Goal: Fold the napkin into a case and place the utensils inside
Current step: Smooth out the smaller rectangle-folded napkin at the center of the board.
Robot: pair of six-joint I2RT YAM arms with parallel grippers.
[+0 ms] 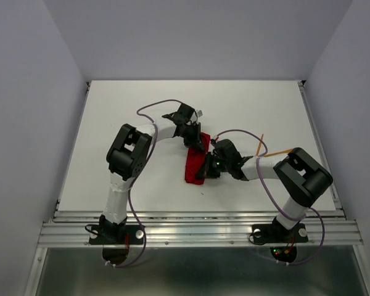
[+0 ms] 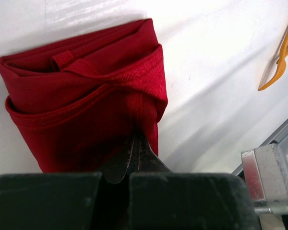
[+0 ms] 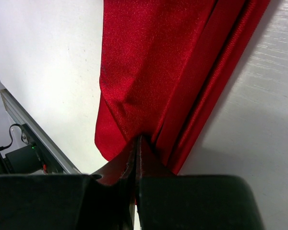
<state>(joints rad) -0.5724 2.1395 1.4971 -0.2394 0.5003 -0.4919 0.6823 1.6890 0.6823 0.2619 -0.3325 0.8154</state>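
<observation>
Red case lies folded, orange utensils well apart.

The folded napkin lies near the middle of the table, its length running from near to far; the left gripper sits at its far end, pinching the cloth; the right gripper meets its right edge nearer the front, likewise pinching it; the utensils lie on the table to the right of the napkin, apart from it, beyond the right arm.
</observation>
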